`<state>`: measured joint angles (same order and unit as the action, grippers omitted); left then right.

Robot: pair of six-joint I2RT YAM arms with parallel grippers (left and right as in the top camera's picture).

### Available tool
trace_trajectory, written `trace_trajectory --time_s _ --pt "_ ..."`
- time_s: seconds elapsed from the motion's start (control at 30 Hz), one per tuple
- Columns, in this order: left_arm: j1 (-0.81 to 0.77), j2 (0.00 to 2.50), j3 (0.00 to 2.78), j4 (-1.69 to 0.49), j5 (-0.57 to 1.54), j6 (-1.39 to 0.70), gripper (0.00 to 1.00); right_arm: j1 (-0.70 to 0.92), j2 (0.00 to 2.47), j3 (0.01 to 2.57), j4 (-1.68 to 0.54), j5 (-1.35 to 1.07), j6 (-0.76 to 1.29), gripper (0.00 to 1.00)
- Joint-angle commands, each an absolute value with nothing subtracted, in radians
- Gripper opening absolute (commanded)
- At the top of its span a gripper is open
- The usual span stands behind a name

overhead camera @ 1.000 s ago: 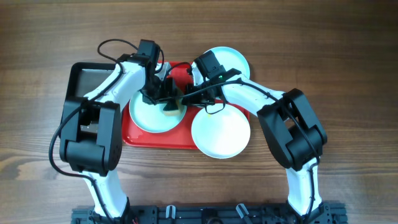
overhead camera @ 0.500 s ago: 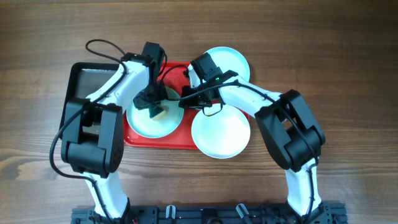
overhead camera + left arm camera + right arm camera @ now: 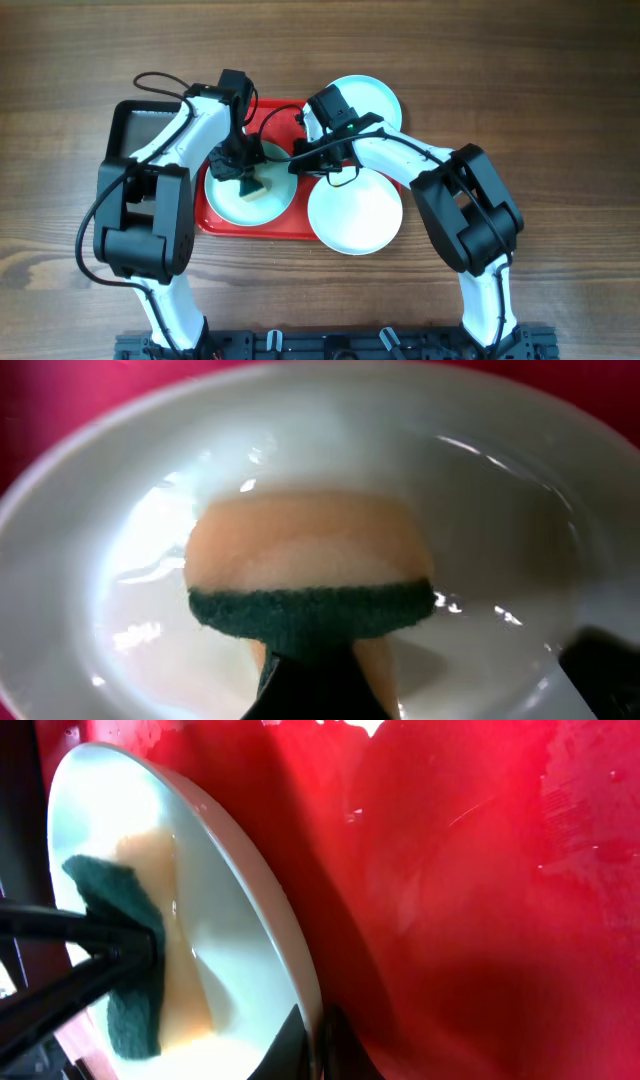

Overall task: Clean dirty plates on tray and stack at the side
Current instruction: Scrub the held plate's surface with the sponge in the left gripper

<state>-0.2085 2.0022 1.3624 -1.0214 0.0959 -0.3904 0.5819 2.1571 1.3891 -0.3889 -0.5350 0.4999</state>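
A pale plate [image 3: 270, 200] lies on the left half of the red tray [image 3: 255, 227]. My left gripper [image 3: 246, 178] is shut on a yellow sponge with a green scrub side [image 3: 253, 188] and presses it on this plate; the sponge fills the left wrist view [image 3: 310, 575] inside the plate [image 3: 90, 560]. My right gripper [image 3: 296, 163] is shut on this plate's right rim, seen in the right wrist view [image 3: 318, 1045] pinching the rim [image 3: 255, 885] over the tray [image 3: 480, 900]. A second plate [image 3: 355, 212] lies at the tray's right end. A third plate [image 3: 375, 97] lies on the tray's back right corner.
A smaller black tray [image 3: 135, 125] stands left of the red tray. Both arms cross over the red tray's back half. Wooden table [image 3: 560, 120] surrounds everything.
My left gripper has moved the sponge leftward and toward the front across the plate. The right gripper has stayed on the plate's rim.
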Motion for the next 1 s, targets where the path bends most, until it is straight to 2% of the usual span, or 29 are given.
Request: trace_trajectory --time_s 0.0,0.37,0.67,0.73,0.83,0.97 --pt "-0.224 2.035 1.335 -1.030 0.244 -0.339 0.04 0.572 2.186 1.380 -0.385 -0.529 0.511 0.04" --pt "-0.257 2.035 1.335 -1.019 0.321 -0.186 0.04 0.572 2.186 1.380 -0.389 -0.530 0.504 0.04" --pt "-0.258 2.035 1.335 -0.788 0.349 -0.244 0.04 0.572 2.186 1.380 -0.387 -0.528 0.500 0.04" --pt "-0.257 2.035 1.335 -0.729 0.278 -0.320 0.04 0.572 2.186 1.380 -0.385 -0.525 0.501 0.04" --pt "-0.257 2.035 1.335 -0.699 0.061 -0.429 0.04 0.572 2.186 1.380 -0.384 -0.524 0.504 0.04" --pt "-0.257 2.035 1.335 -0.770 -0.196 -0.493 0.04 0.572 2.186 1.380 -0.385 -0.521 0.504 0.04"
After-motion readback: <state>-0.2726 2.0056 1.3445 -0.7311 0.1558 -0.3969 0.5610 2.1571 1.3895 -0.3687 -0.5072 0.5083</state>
